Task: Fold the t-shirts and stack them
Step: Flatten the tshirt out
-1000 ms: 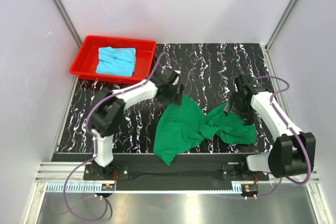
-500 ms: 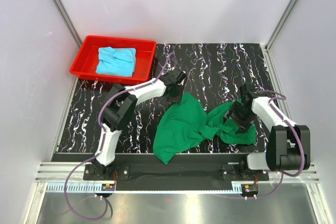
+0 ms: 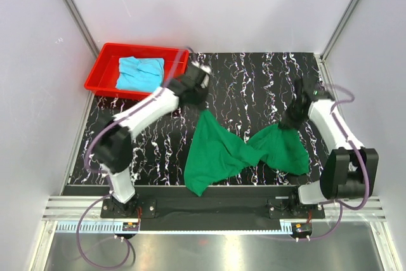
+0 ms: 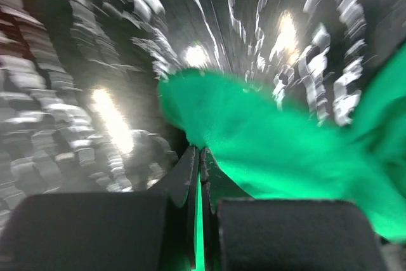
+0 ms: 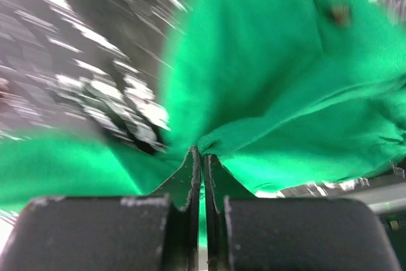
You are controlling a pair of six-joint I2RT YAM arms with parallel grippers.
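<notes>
1. Our left gripper (image 4: pixel 200 157) has its jaws pressed together in the left wrist view. A thin strip of green cloth shows between them, so it is clamped on an edge of the dark green t-shirt (image 4: pixel 273 138).
2. Our right gripper (image 5: pixel 202 153) is closed the same way in the right wrist view. Its fingertips meet on a bunched fold of the same shirt (image 5: pixel 285 80), and cloth fans out above and to both sides of them.
3. From above, we see the left gripper (image 3: pixel 193 90) over the shirt's far left corner and the right gripper (image 3: pixel 288 118) over its far right corner. Each arm reaches in from its own side.
4. Between the two grips, the dark green t-shirt (image 3: pixel 222 153) spreads in two lobes with a pinched, twisted waist in the middle. The larger left lobe runs down to the near edge of the table (image 3: pixel 254 80), and the right lobe lies flatter.
5. Both wrist views are blurred, so we cannot tell which part of the garment each jaw pair has.
6. The light cyan-blue t-shirt (image 3: pixel 141 73) lies folded inside the red tray (image 3: pixel 143 47). The tray sits at the table's far left corner, well apart from the green shirt.
</notes>
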